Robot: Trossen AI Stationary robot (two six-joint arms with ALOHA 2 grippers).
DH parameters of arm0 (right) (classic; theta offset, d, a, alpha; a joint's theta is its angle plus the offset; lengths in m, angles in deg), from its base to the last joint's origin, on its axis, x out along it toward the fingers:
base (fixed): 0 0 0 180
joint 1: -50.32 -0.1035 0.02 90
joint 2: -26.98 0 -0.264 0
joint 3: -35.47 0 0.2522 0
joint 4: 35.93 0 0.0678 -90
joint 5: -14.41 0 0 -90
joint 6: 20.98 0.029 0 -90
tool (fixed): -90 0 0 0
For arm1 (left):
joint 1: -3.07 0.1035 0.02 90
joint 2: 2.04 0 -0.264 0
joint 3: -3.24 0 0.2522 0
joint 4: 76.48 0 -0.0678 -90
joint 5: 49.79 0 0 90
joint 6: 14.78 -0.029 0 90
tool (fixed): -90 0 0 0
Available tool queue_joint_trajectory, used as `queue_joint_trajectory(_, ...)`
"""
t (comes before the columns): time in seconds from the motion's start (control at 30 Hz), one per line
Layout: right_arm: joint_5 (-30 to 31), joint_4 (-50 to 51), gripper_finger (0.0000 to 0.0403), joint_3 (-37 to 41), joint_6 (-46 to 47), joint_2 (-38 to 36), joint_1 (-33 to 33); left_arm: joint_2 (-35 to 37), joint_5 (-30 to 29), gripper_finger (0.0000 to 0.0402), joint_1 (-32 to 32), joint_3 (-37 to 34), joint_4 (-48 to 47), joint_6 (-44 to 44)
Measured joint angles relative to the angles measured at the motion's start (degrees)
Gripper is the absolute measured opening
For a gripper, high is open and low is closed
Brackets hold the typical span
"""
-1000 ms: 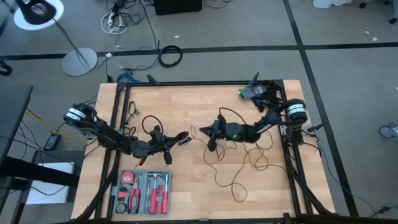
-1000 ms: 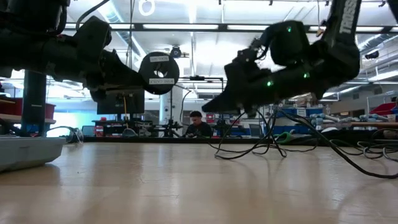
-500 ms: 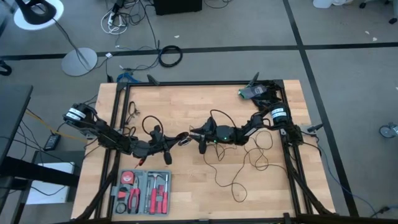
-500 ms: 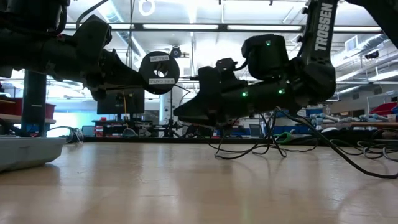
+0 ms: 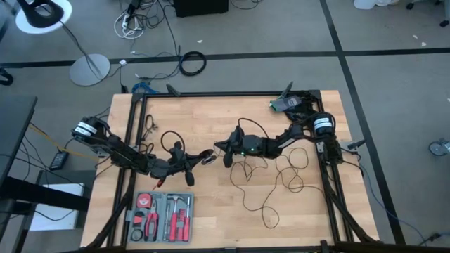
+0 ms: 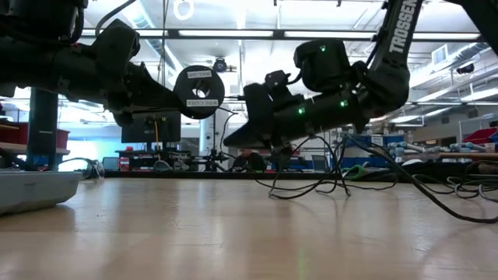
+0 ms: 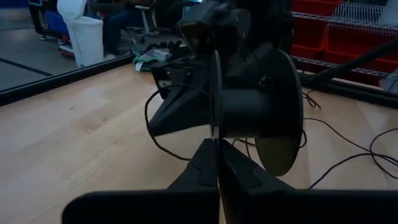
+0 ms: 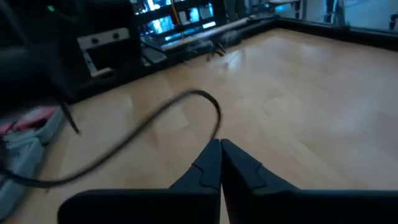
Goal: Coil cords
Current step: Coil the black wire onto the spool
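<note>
The small round black puck [image 5: 209,159] is a spool of two flat discs on a hub [image 7: 249,115]. It is held above the table's middle, and its labelled face shows in the low view [image 6: 198,91]. My left gripper [image 5: 199,159] is shut on it. The thin black cord [image 5: 271,193] lies in loose loops on the table's right half. My right gripper [image 5: 223,150] is just right of the puck and is shut on the cord [image 8: 155,130]. It also shows in the low view [image 6: 233,140]. My left gripper pinches the rim of one of the puck's discs [image 7: 214,124] between its two fingers [image 7: 205,168]. The fingers come about level from the table's left. The puck is lifted clear of the table, its discs standing on edge. My right gripper pinches the cord at its fingertips [image 8: 217,135], coming from the table's right and slanting slightly down. The cord arches slack away from the fingers. Its remaining length trails onto the table [image 6: 311,187].
A tray of red-handled tools [image 5: 162,216] sits at the near left; its side shows in the low view [image 6: 31,190]. A green-grey object [image 5: 285,104] lies at the far right corner. A black frame [image 5: 225,93] rims the table. Bare wood lies at the near middle.
My right gripper has moved toward the table's left, closing on the puck, and has drawn the cord along with it. The arm's own cable loop still stands up behind the gripper. My left gripper and the puck have stayed where they were.
</note>
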Motion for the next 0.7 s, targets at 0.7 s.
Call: queue_joint_trajectory(0.7,-2.97,2.38,0.0061,0.00,3.17,-1.12,-0.16,0.00,0.00,0.0000,0.00,-0.02,0.31,0.02)
